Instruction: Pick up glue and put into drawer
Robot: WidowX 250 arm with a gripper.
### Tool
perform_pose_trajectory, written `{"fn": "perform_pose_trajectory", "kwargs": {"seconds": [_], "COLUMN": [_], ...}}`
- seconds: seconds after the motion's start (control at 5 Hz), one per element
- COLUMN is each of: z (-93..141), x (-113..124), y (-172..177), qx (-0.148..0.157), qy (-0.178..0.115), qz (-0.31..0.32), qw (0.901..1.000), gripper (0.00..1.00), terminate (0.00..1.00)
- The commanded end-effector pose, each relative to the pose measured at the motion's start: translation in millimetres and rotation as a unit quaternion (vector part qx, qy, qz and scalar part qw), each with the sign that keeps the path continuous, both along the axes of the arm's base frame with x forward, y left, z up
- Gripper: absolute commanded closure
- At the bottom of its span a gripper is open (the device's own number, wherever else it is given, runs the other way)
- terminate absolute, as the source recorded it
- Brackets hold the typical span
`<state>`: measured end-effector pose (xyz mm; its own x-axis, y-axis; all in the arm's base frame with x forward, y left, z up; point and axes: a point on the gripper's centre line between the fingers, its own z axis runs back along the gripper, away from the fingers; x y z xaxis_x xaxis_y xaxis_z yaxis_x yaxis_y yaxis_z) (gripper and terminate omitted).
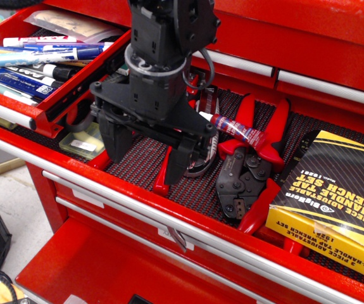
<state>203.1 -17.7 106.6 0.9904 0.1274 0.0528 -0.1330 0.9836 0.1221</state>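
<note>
One gripper [145,155] hangs over the wide mesh-lined drawer [188,190], its two black fingers [177,161] spread apart and holding nothing. The glue [235,128] lies to the side of the gripper, just beside one finger, resting across the handles of the red crimping pliers [252,166] with its white nozzle pointing toward the gripper body.

Step in hand: approach and grasp. To do it well, shift the gripper sideways until the tube sits between the fingers, then align the jaws across the tube's narrow axis (not along its length). Close on the labelled mid-section, where the tube is straight; the nozzle end tapers and would likely slip. Because the tube rests on the plier handles, descend only far enough to bracket it, or the fingertips may strike the handles.

Clearances: the yellow tap wrench box [330,202] lies well apart from the tube and does not obstruct the grasp. The target, the narrow drawer [18,115] of pens and markers, stands open above and beside the gripper. Its silver front rail projects forward, so lift clear of that edge before crossing. Open room inside appears limited, since markers [39,63] fill most of it.
</note>
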Motion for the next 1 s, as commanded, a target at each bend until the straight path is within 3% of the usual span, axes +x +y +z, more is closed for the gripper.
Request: {"fn": "perform_pose_trajectory", "kwargs": {"seconds": [0.0,0.2,0.4,0.6,0.8], "z": [0,3,1,-5,-10], "x": [0,28,49,73,96], "y": [0,-5,-7,-11,-20], "qx": [0.0,0.017,0.027,-0.004,-0.017], "qy": [0.0,0.013,-0.007,-0.036,-0.087], "qz": [0.0,0.053,0.074,0.141,0.262], "qw": [1.0,0.9984,0.9969,0.9894,0.961], "gripper": [0.0,0.0,0.0,0.0,0.0], "terminate": [0.0,0.0,0.0,0.0,0.0]}}
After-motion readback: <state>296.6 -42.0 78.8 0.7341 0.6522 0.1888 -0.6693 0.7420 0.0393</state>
